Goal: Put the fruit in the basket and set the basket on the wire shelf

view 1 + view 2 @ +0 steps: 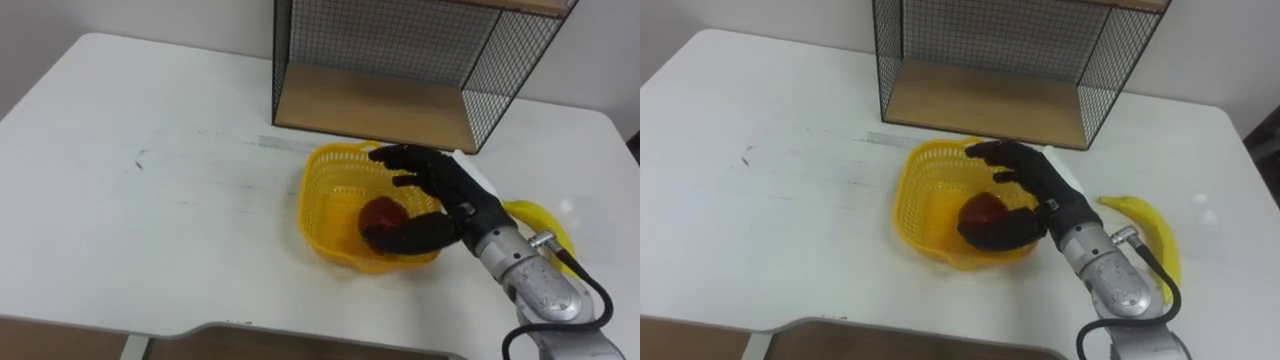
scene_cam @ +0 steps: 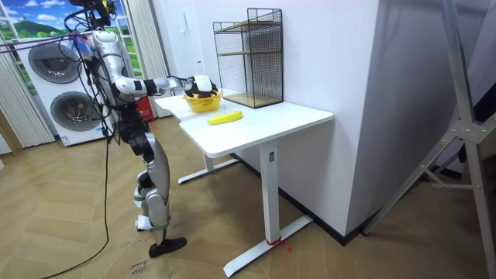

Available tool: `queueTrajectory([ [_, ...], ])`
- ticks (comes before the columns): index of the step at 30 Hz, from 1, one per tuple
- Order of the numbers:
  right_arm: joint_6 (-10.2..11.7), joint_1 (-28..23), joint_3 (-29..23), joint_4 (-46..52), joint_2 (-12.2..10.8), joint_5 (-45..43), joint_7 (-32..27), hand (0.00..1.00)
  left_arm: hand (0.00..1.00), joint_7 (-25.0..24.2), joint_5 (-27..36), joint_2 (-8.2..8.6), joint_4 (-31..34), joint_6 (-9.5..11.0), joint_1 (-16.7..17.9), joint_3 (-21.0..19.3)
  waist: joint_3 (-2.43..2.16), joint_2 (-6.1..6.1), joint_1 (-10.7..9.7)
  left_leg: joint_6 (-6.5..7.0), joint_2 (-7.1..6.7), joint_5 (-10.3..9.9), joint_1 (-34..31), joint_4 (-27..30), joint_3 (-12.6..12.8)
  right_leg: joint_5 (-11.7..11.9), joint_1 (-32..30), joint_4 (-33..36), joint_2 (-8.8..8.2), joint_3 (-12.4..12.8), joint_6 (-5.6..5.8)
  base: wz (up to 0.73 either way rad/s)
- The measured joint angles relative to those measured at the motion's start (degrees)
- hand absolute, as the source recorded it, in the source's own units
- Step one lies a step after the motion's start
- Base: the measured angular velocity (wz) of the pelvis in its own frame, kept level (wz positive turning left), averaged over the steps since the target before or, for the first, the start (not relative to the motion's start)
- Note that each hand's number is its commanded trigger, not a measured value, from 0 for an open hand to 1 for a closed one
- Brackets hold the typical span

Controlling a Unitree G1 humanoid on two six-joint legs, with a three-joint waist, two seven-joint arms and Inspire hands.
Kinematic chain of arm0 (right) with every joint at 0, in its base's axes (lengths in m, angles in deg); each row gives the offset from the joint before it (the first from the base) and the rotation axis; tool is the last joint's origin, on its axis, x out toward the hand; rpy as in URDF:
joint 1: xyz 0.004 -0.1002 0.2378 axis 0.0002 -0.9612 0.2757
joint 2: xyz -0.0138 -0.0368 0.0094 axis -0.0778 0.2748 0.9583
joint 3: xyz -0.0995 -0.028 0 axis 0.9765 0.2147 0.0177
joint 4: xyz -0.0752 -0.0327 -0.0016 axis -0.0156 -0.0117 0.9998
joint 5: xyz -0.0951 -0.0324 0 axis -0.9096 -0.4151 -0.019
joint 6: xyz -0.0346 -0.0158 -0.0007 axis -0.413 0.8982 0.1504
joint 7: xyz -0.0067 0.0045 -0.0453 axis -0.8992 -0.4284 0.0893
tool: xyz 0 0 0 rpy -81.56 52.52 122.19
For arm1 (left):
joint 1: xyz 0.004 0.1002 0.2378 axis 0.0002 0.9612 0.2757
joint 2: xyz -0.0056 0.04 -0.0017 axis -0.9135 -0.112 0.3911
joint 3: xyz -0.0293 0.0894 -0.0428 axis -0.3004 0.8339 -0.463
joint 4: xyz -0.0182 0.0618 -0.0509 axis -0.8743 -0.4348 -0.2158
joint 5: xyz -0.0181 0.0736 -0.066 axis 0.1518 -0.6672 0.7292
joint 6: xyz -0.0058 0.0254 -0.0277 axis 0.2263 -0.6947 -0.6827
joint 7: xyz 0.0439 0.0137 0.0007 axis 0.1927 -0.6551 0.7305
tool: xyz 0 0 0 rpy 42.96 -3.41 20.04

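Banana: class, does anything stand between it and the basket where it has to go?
No object lies between the banana and the basket. Only the robot's own right hand, open over the apple, reaches across the basket's rim on the banana's side.

- Table (image 1: 150,200): wire shelf (image 1: 370,110) stands at back edge, centre-right.
- Basket (image 1: 316,205) on table, just in front of shelf, not touching it.
- Round fruit (image 1: 380,212) in basket, twd its right-front part.
- Right hand (image 1: 440,195) reaches in from right, over basket's right side; thumb in front of fruit.
- Banana (image 1: 540,215) on table, right of basket, outside it, behind forearm.
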Motion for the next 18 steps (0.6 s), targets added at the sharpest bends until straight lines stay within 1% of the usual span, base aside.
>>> queueTrajectory([
  [4, 0.0, 0.0, 0.0, 0.0, 0.0, 0.0, -0.07, 0.0, 0.0, 0.03, -0.02, -0.05, 0.59, -0.04, 0.21, 0.0, -0.13, 0.0, 0.0, 0.0, 0.0, 0.0, -0.13, 0.09, -0.2, 0.01, 0.0, 0.0, 0.0, -0.16, -0.01, 0.01],
  [6, 0.0, 0.0, 0.0, -0.01, 0.0, 0.01, -0.07, 0.0, 0.0, 0.03, -0.01, -0.05, 0.6, -0.06, 0.31, 0.0, -0.46, 0.07, -0.04, 0.0, 0.0, 0.0, -0.1, 0.1, -0.18, 0.01, 0.01, 0.0, 0.0, -0.14, -0.02, 0.0],
  [8, 0.0, 0.0, 0.0, -0.01, 0.0, 0.01, -0.13, 0.0, 0.0, 0.03, -0.01, -0.06, 0.61, -0.06, 0.47, 0.0, -0.58, 0.11, -0.05, 0.0, 0.0, 0.0, 0.05, 0.11, -0.18, 0.02, 0.17, 0.0, 0.0, -0.14, -0.02, 0.0],
  [18, 0.0, 0.0, 0.0, -0.38, -0.04, 0.03, -0.73, 0.0, 0.0, 0.03, 0.02, -0.05, 0.96, -0.1, 0.49, -0.01, -0.54, 0.12, -0.06, 0.0, 0.01, 0.0, 0.11, 0.57, -0.3, 0.13, 0.55, -0.02, -0.01, -0.29, -0.07, 0.0],
])
